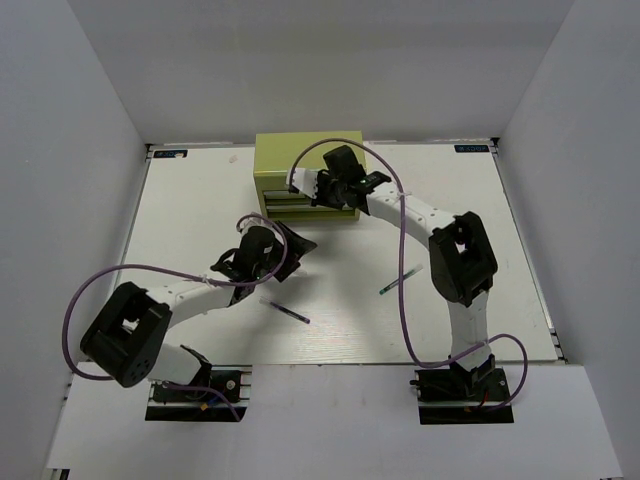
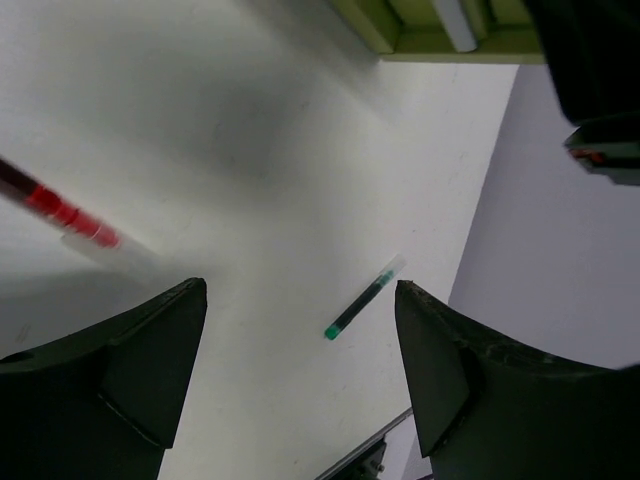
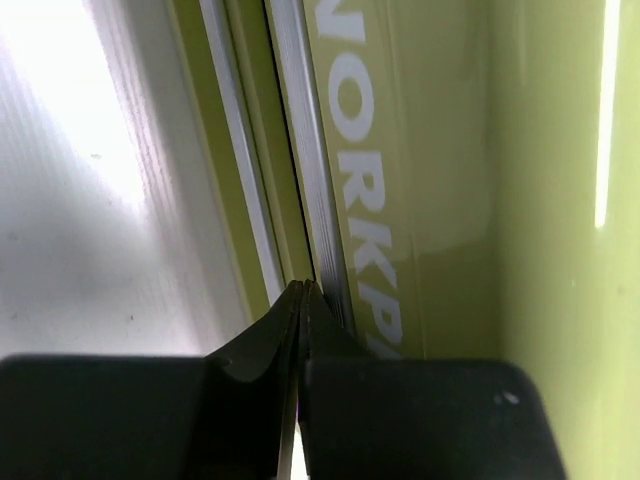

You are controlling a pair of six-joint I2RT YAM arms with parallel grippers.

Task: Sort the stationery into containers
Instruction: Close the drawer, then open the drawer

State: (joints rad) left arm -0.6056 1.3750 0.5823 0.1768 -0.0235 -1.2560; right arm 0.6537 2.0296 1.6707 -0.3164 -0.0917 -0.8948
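The olive-green tool chest [image 1: 300, 160] stands at the back centre, with pale drawer fronts [image 1: 285, 205]. My right gripper [image 1: 330, 192] is shut, its tips [image 3: 302, 290] against a pale drawer front [image 3: 318, 180] beside the white lettering. My left gripper [image 1: 298, 243] is open and empty [image 2: 298, 290], held above the table in front of the chest. A green pen [image 1: 400, 279] lies to the right and also shows in the left wrist view [image 2: 360, 300]. A purple pen [image 1: 288, 313] lies near the front. A red-dark pen [image 2: 60, 210] lies at the left of the left wrist view. No markers show.
White walls enclose the table [image 1: 200, 230] on three sides. The right arm [image 1: 455, 250] arches over the table's right half, with its purple cable [image 1: 403, 290] looping down. The chest corner [image 2: 440, 30] and part of the right arm [image 2: 600, 80] show in the left wrist view.
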